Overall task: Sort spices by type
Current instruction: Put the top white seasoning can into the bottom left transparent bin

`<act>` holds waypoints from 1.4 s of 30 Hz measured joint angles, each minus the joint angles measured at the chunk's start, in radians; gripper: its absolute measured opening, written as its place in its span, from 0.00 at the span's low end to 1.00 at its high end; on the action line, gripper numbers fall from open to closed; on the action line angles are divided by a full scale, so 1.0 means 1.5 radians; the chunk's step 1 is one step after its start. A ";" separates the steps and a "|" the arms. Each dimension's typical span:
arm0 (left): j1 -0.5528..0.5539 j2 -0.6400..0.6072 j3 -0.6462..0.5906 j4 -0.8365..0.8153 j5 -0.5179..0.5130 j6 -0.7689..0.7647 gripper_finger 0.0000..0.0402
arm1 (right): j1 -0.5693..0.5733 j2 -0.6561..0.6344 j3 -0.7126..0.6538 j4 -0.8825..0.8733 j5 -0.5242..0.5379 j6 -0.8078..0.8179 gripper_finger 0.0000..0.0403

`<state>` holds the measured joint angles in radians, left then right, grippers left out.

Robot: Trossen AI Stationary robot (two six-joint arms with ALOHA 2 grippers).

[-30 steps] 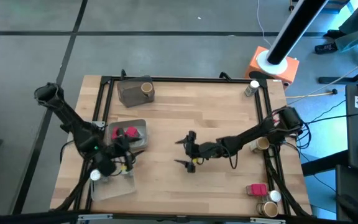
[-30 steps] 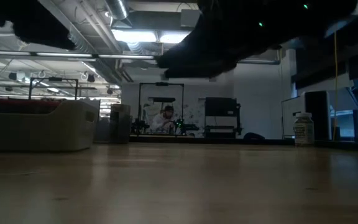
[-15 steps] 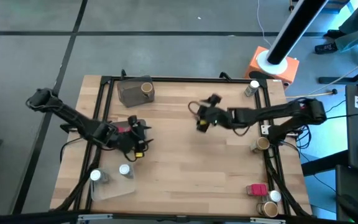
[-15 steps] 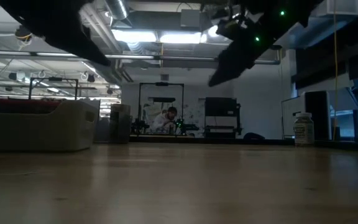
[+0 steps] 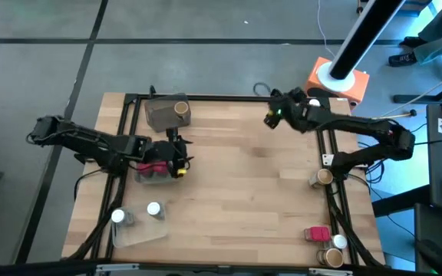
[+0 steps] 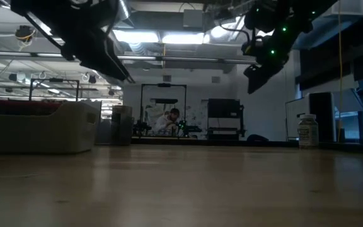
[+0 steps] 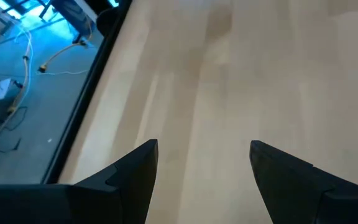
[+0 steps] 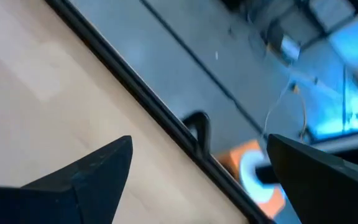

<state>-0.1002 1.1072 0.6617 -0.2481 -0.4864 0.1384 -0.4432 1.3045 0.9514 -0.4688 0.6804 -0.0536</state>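
Wooden table (image 5: 229, 184), both arms aloft.
Left gripper (image 7: 201, 168) hung over bare table near the grey tray (image 5: 158, 175), jaws parted, empty; right gripper (image 8: 197, 165) likewise near the far edge.

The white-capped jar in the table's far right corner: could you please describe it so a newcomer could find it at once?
Start at the orange block just beyond the wooden table's far right corner. On the table just inside that corner stands a small clear jar with a white cap, alone beside the right gripper. The other white-capped jars sit along the near edge.
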 joint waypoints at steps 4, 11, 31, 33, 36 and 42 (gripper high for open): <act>0.037 0.000 0.000 0.007 0.014 0.020 0.60 | -0.082 0.006 0.067 -0.095 -0.041 0.004 0.92; 0.070 0.000 0.000 0.006 0.032 0.035 0.60 | -0.222 0.053 0.199 -0.258 -0.060 -0.004 0.92; 0.085 0.000 0.000 0.004 0.045 0.016 0.60 | -0.325 0.189 0.233 -0.414 -0.099 0.082 0.92; 0.085 0.000 0.000 0.004 0.045 0.015 0.60 | -0.324 0.207 0.233 -0.426 -0.097 0.098 0.92; 0.085 0.000 0.000 0.002 0.045 0.011 0.60 | -0.325 0.237 0.233 -0.456 -0.100 0.121 0.92; 0.085 0.000 0.000 0.001 0.045 0.008 0.60 | -0.324 0.283 0.233 -0.494 -0.116 0.137 0.92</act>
<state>0.0273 1.1076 0.6617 -0.2466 -0.4183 0.1501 -0.9298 1.7289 1.3010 -1.2103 0.5064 0.1520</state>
